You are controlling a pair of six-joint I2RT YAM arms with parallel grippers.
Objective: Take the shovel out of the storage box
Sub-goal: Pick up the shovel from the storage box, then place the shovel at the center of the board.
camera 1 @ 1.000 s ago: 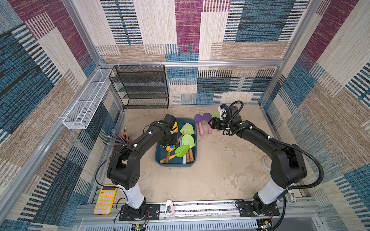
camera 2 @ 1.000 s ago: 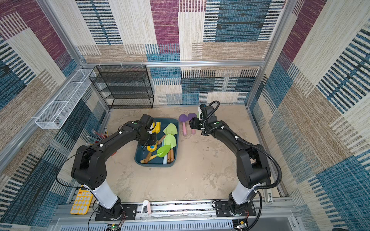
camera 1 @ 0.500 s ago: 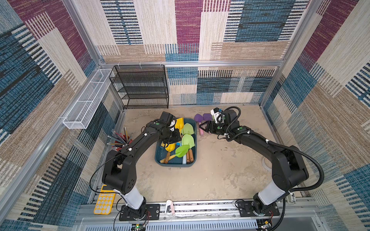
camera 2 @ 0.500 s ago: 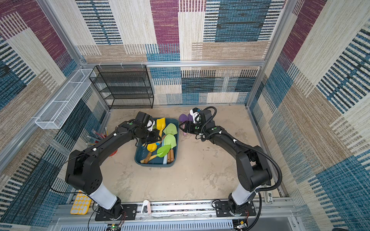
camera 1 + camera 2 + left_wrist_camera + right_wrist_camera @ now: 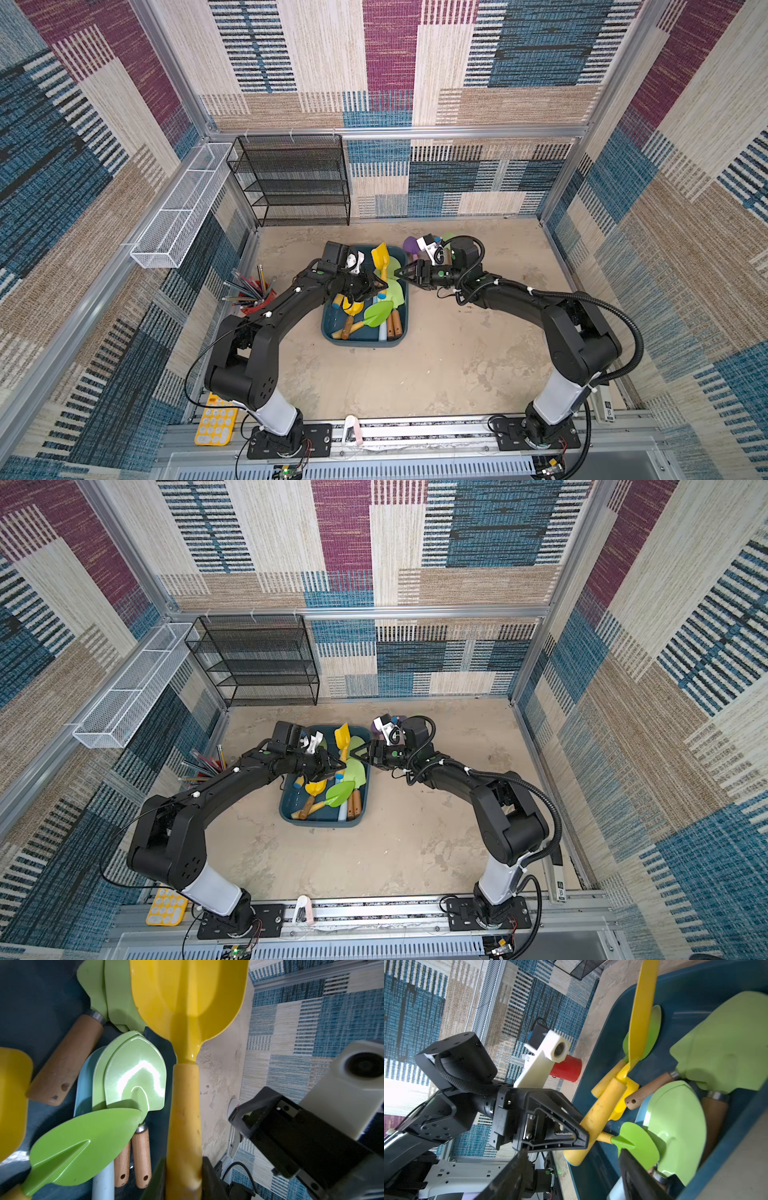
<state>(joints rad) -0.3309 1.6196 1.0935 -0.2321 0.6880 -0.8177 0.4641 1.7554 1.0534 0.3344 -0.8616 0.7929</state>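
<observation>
1. The left gripper (image 5: pixel 381 286) was clamped tight on the handle of the yellow shovel (image 5: pixel 380 255). The butt of the handle poked out behind the fingers.
2. That shovel was raised above the other tools in the storage box (image 5: pixel 361 343). Its blade pointed to the box's far end and, seen from the left wrist, reached past the rim over bare tabletop.
3. The right gripper (image 5: pixel 402 275) hung at the box's far right corner with its jaws spread and nothing between them. Its tips were aimed at the shovel's handle, near it but apart.
4. Inside the box lay green shovels (image 5: pixel 380 311) with wooden handles, a second yellow shovel (image 5: pixel 353 307) under the left gripper, and a pale blue handle (image 5: pixel 382 332).
5. Beyond the box's far right corner a purple shovel (image 5: pixel 409 244) lay on the table, partly hidden by the right wrist.
6. Left of the box stood a red cup of pencils (image 5: pixel 253 291). A yellow calculator (image 5: pixel 216 422) lay nearer the arms' bases, well apart from the box.
</observation>
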